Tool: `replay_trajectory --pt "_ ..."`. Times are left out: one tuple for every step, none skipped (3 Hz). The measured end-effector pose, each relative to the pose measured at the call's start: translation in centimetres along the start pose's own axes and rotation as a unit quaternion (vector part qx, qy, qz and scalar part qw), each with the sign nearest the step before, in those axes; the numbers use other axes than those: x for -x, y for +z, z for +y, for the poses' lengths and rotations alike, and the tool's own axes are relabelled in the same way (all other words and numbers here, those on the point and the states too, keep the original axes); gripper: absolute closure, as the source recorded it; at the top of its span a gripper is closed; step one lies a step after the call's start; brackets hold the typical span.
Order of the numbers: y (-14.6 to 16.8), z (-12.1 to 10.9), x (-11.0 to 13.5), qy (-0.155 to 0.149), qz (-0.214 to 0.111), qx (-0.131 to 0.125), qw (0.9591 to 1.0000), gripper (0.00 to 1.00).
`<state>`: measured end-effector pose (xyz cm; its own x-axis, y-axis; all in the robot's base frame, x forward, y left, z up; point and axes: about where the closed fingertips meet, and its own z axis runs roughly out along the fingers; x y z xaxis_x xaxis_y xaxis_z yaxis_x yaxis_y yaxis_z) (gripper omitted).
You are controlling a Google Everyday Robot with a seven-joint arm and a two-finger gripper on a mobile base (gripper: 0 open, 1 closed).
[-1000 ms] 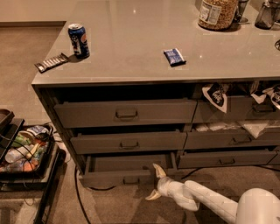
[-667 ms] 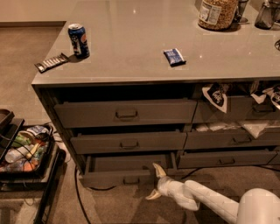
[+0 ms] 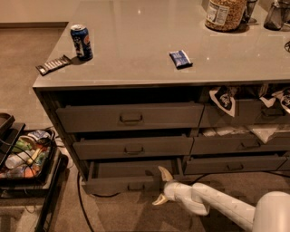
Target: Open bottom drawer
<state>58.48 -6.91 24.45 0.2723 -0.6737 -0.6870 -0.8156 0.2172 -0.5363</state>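
White two-finger gripper [image 3: 162, 186], fingers spread wide and holding nothing, hangs low over beige carpet [image 3: 118, 213] beside the right end of the slim dark grey bottom drawer [image 3: 113, 185], which stands partly pulled out. Above is a glossy grey countertop [image 3: 136, 41] with one blue can [image 3: 81, 42] and one blue packet [image 3: 181, 59].

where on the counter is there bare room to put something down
Bare countertop lies between the blue can and the blue packet. It is crowded at the back right by the jar. The gripper sits low by the bottom drawer.
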Motion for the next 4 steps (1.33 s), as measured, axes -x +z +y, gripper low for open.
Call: replay_trajectory --pt "-0.09 -0.11 0.22 -0.002 0.0 0.001 1.0 0.16" --pt "-0.09 -0.11 0.22 -0.002 0.0 0.001 1.0 0.39" --pt "-0.09 -0.11 0.22 -0.002 0.0 0.001 1.0 0.7" --pt "-0.08 -0.11 0.22 -0.002 0.0 0.001 1.0 0.94"
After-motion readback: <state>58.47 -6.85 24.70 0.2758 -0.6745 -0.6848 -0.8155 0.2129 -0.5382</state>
